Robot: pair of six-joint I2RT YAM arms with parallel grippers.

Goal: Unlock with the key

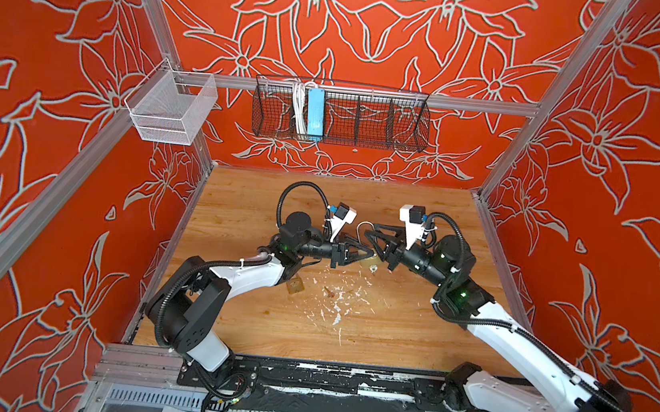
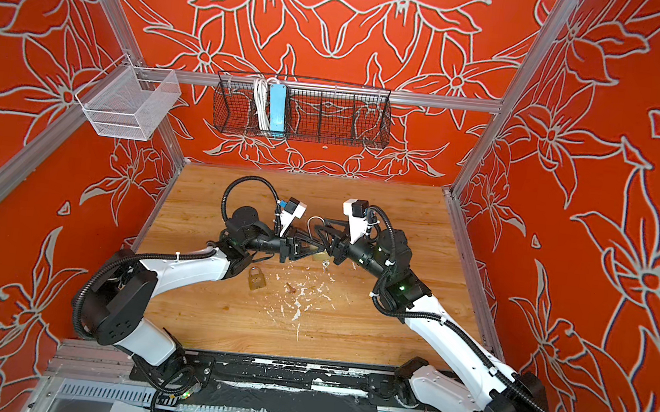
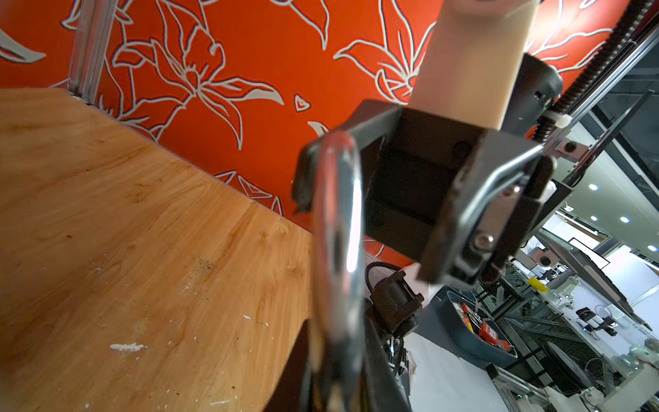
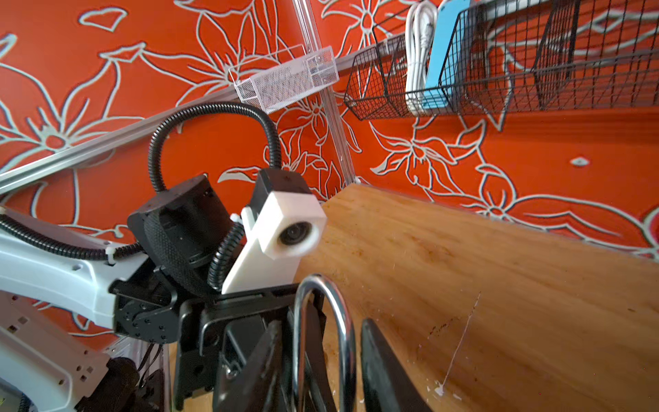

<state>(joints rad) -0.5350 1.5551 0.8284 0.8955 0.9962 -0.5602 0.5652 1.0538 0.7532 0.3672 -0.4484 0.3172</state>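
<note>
Where the two arms meet over the middle of the scratched wooden tabletop [image 1: 390,330], the left gripper [image 1: 361,255] has its fingers clamped on the body of a brass padlock with a silver shackle [image 1: 371,258], with the shackle [image 4: 347,342] pointing toward the far wall. Reaching in from the right, the right gripper [image 1: 374,243] has its fingers [image 4: 381,367] apart, one on each side of the shackle loop. In the right wrist view, bare wood shows between the loop and one finger, so they are not closed on it. Nearer and to the left, just beside the left arm, a second brass padlock [image 2: 256,278] lies flat on the tabletop among white flecks.
</note>
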